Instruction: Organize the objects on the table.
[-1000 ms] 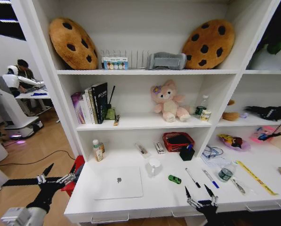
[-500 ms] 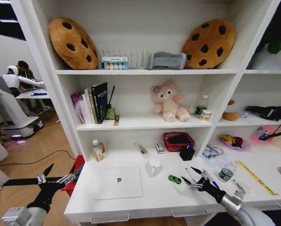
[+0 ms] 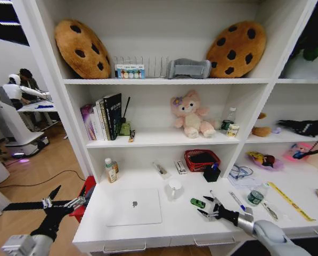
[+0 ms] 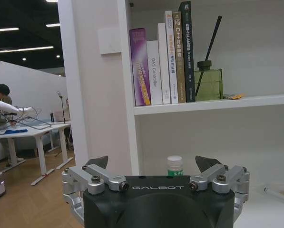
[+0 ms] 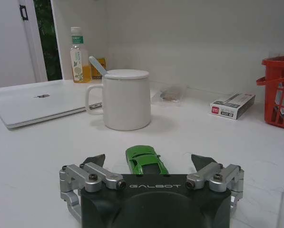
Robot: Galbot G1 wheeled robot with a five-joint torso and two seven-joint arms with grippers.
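Though tiny, glossy green toy car (image 5: 145,160)

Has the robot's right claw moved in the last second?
Yes. The right gripper has left the desk's front edge and gone forward and left, past the pens, to the green car, fingers open.

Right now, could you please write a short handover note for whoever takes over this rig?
Right gripper: open, low over the table, fingers on either side of the green toy car, not closed on it.
Left gripper: open, empty, parked off the table's left end.
Things: closed laptop front left; white mug behind the car; pens to the right of the car.
Done: nothing visibly tidied.
Left: grasp the car and put it away, then probably the pens and laptop.
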